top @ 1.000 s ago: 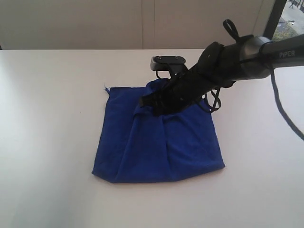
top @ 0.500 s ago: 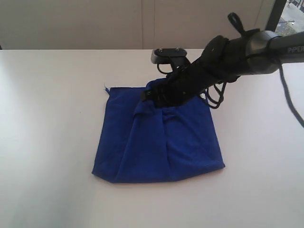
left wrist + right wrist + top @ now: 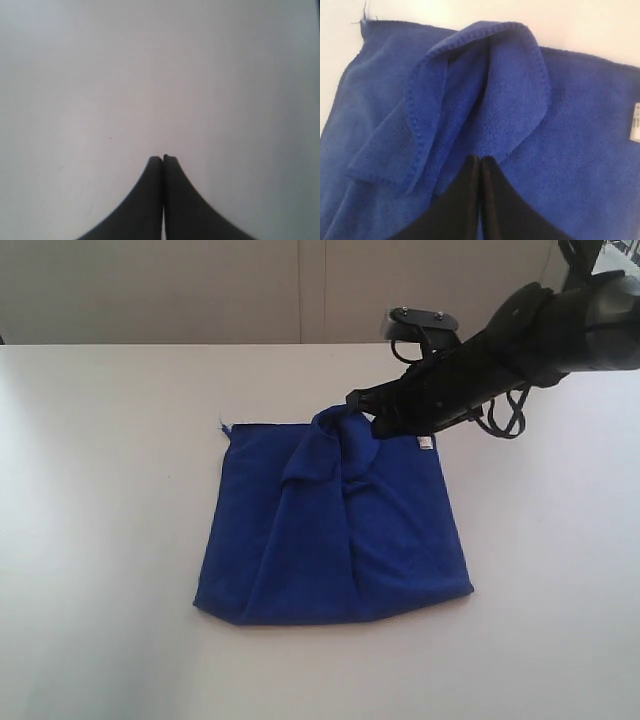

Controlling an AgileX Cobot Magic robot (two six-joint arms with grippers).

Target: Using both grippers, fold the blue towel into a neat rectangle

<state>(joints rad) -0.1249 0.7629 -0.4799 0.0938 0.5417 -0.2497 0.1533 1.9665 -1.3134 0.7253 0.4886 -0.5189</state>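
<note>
Towel first: the blue towel (image 3: 330,530) lies near the middle of the white surface (image 3: 110,540), flat for the most part, as a rough rectangle with rumpled layers. Seen from the exterior camera, its 6 o'clock edge is rounded and a little uneven, and long creases run from its 12 o'clock edge down toward 6 o'clock. A small white tag (image 3: 425,443) shows at the towel's 1 o'clock corner, and a loose thread (image 3: 222,423) sticks up at its 11 o'clock corner. At the 12 o'clock edge a curled flap (image 3: 322,440) of cloth stands up from the layers beneath, its stitched hem turned over into a loop.

The right arm (image 3: 540,335) reaches in from 2 o'clock, black, with cables looped beside it. Its right tool (image 3: 360,405) hangs at the towel's 12 o'clock edge, right by the raised flap. The right wrist camera shows the two fingers pressed tight together with no gap, their tips hovering above the blue cloth at the foot of the flap; no cloth can be seen pinched between them.

The left tool (image 3: 163,159) appears only in its own wrist camera: fingers closed flush against each other, nothing between them, over bare white surface with no towel in sight.
</note>
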